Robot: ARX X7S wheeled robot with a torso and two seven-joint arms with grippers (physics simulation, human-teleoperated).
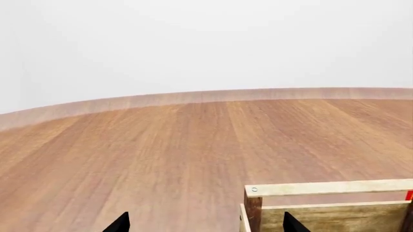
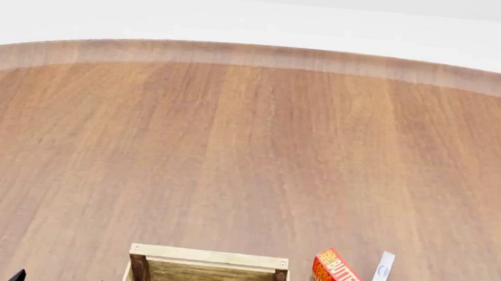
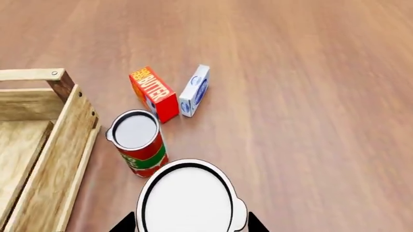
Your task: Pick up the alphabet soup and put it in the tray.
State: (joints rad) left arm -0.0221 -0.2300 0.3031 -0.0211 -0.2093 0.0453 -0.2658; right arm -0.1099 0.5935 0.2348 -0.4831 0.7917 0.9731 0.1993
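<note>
Right gripper (image 3: pixel 188 223): its two dark fingertips sit on either side of the alphabet soup (image 3: pixel 187 198). Only the can's pale lid shows, filling the gap between them. We cannot tell if the jaws are actually clamped on it or just flanking it. The label is hidden from this angle, so we go by the lid and the position.

Just ahead of the gripper, nearly touching the soup, stands the red-and-green can (image 3: pixel 139 142). Beyond that are a butter box (image 3: pixel 154 94) and a white-and-blue box (image 3: pixel 195 91), close together. The tray (image 3: pixel 55 145) lies off to one side of the gripper, with its plank wall near the red-and-green can.

Risks, as we judge them:
- A weak or off-centre grip lets the soup slip or tip.
- Swinging low toward the tray knocks over the red-and-green can, which sits right on that path.
- Too little lift clips the can's bottom on the tray wall.

Left gripper (image 1: pixel 205 224): jaws wide apart, nothing in them, hovering by a tray corner post, well away from the soup.

View differences:
- Only the right wrist view shows the soup, the red-and-green can and the tray's slatted floor.
- The head view shows the tray's far end, both boxes and a wide stretch of table (image 2: pixel 249 154), but almost nothing of the cans.
- The left wrist view has only the tray corner and the table.
</note>
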